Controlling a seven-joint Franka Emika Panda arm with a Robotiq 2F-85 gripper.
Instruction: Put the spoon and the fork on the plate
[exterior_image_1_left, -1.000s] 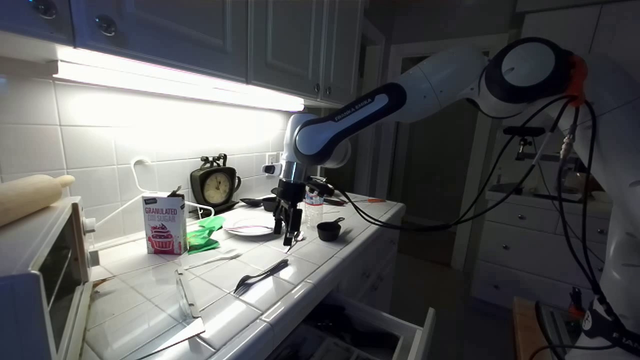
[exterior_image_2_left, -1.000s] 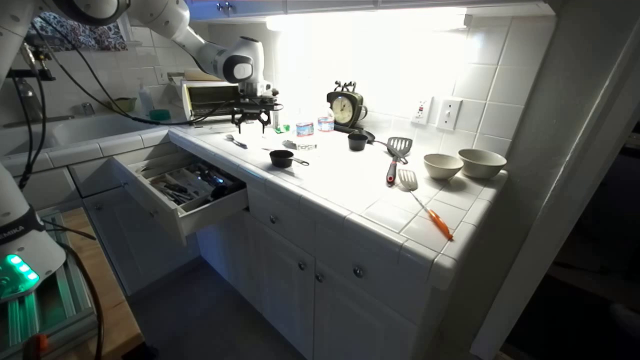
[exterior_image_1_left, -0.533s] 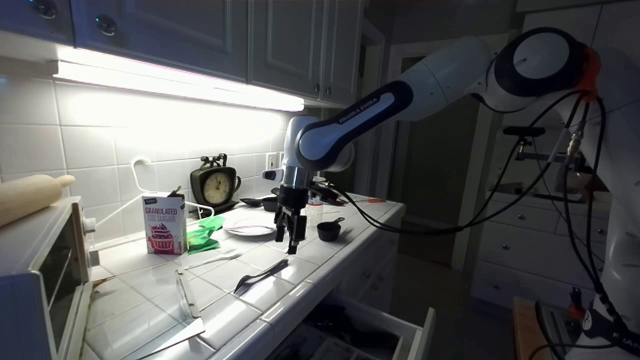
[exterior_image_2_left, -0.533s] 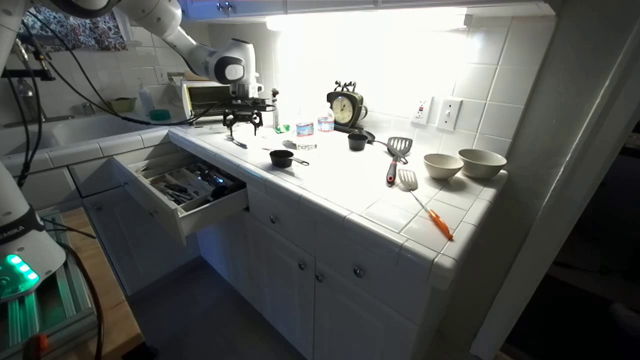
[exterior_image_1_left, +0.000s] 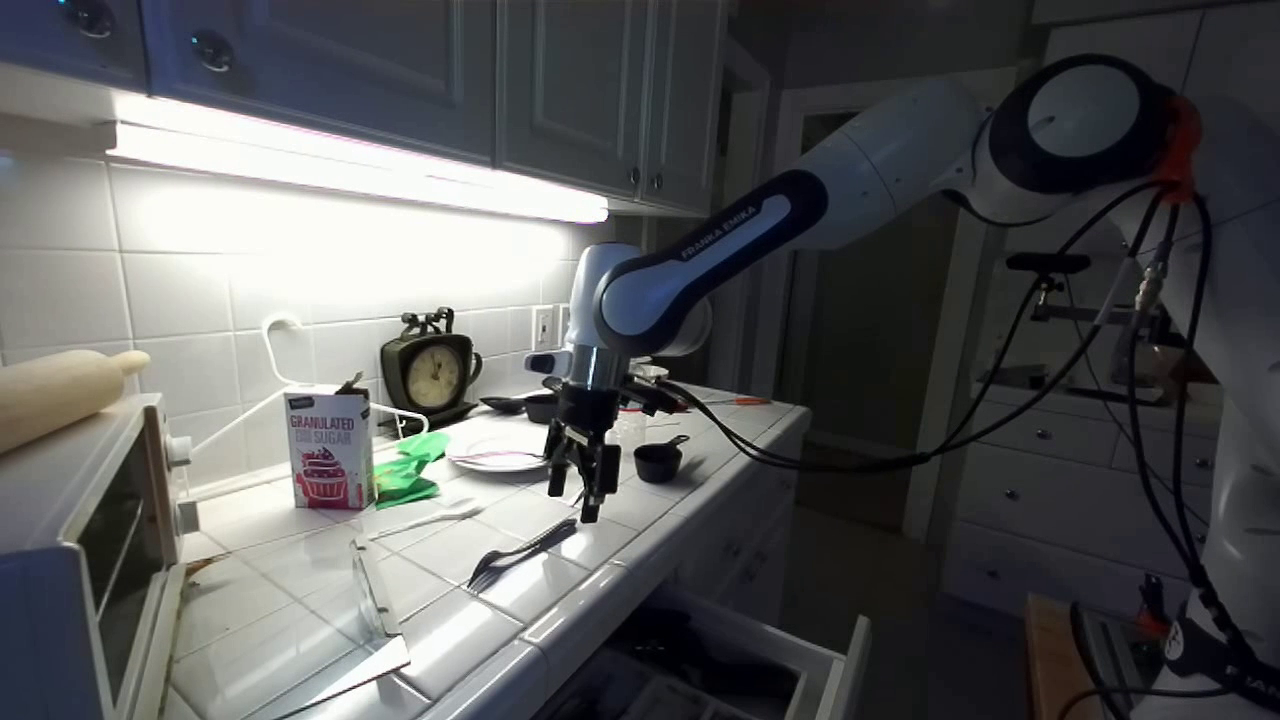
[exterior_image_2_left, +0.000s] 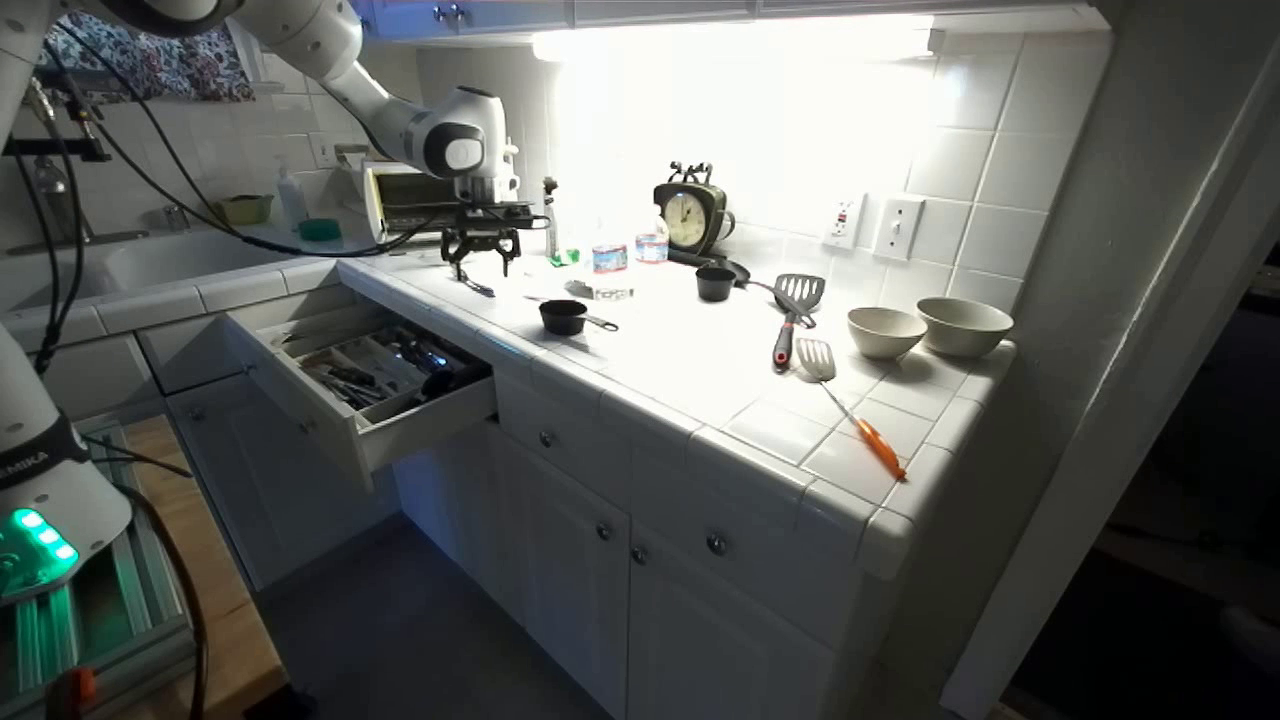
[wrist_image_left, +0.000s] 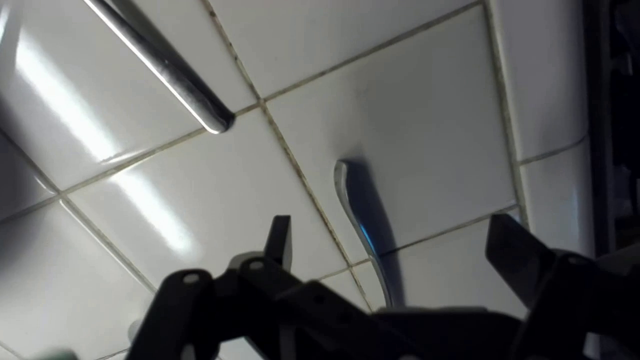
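Looking down through the wrist view, I have my black gripper (wrist_image_left: 392, 237) nearest, its jaws spread wide and gripping nothing. Running between them, seen from above, is the thin handle of the slim, shiny grey metal fork (wrist_image_left: 363, 234); I can see white tile on either side of that handle, and the rest of the fork is hidden behind the gripper. The handle lies on the glossy white tiled worktop (wrist_image_left: 430, 125). Near it on the same tiles is the dark, shiny metal spoon (exterior_image_1_left: 520, 548), which in an exterior view has its bowl turned away from the jaws. Above, the dark band along my white arm (exterior_image_1_left: 870, 165) reads FRANKA EMIKA. A little farther out sits a small, round, black measuring cup (exterior_image_1_left: 657, 462) with a short handle. A clear bottle (exterior_image_2_left: 610, 260) near it carries a red and blue label whose words are too small for me to read. Beyond lies the round, flat, plain white plate (exterior_image_1_left: 497, 445), with the fork well apart from it. Farther on, past a crumpled green bag (exterior_image_1_left: 410, 472), an upright white and pink cardboard box (exterior_image_1_left: 330, 450) is printed GRANULATED SUGAR; the dark mark at its top I cannot read. By the white tiled wall (exterior_image_1_left: 340, 340) stands a squarish black clock (exterior_image_1_left: 433, 373) with a round cream dial.
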